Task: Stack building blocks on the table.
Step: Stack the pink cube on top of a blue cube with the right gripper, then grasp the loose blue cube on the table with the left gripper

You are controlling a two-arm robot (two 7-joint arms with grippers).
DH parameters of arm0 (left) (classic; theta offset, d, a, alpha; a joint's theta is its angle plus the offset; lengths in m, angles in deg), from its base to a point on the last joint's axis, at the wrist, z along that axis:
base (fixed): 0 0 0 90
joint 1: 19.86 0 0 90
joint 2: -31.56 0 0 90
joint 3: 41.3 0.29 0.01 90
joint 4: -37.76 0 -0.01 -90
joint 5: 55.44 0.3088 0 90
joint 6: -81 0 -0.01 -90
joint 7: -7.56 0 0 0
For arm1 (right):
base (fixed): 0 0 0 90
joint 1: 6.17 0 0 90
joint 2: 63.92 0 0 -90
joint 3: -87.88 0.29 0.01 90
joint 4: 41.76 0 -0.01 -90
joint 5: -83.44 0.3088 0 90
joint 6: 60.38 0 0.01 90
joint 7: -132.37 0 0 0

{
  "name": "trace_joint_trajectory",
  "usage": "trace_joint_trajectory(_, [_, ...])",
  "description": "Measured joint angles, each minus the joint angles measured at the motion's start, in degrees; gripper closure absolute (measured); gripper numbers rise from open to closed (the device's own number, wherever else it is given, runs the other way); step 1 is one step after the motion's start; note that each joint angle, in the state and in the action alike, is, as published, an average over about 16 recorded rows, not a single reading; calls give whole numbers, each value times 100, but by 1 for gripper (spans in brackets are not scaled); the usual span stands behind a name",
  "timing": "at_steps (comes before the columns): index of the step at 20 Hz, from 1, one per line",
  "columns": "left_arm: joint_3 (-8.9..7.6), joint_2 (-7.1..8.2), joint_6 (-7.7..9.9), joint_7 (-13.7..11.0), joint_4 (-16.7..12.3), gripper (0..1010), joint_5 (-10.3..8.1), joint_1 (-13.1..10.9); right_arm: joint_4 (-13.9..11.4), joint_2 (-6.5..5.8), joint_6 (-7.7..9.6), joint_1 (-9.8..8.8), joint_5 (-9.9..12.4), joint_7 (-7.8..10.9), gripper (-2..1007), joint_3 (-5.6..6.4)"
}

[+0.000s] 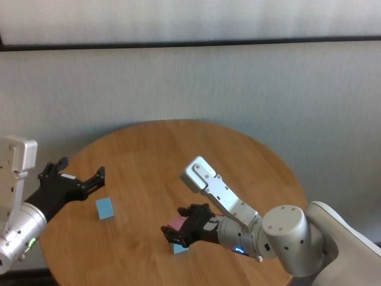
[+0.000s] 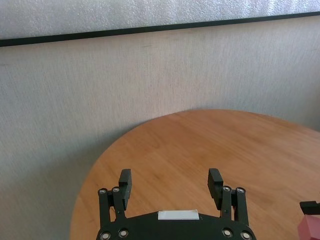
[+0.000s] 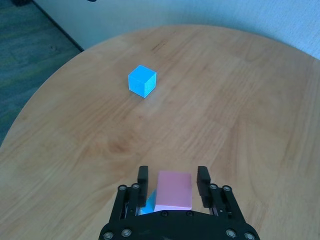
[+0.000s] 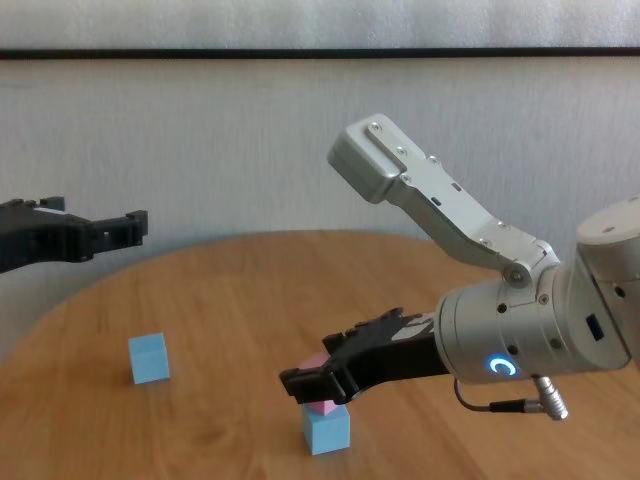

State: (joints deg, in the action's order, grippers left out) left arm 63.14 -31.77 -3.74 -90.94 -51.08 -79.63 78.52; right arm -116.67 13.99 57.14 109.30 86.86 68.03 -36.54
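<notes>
Table (image 1: 178, 155) mid-top bare; right hand (image 3: 173, 181) releasing pink block (image 3: 173, 190) atop blue block (image 4: 326, 430); left hand (image 2: 171, 186) open.

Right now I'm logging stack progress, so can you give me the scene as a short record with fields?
table: round wooden top
pink block: between the right pincer's fingers, sitting on a blue block; pink block
second blue block: alone on the table, toward the robot's left
left pincer: open, empty, raised above the table's left side
stack so far: two blocks, pink over blue
still to stack: the lone blue block
</notes>
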Motion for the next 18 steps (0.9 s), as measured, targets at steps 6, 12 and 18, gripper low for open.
trace_joint_trajectory(6, [0,0,0,0,0,10,0,0,-14,-6,-46,-6,5,-4,247,9])
trace_joint_trajectory(12, [0,0,0,0,0,11,0,0,-64,-11,-362,-56,28,-113,90,132])
trace_joint_trajectory(18, [0,0,0,0,0,11,0,0,-29,22,-1103,-139,35,-536,12,481])
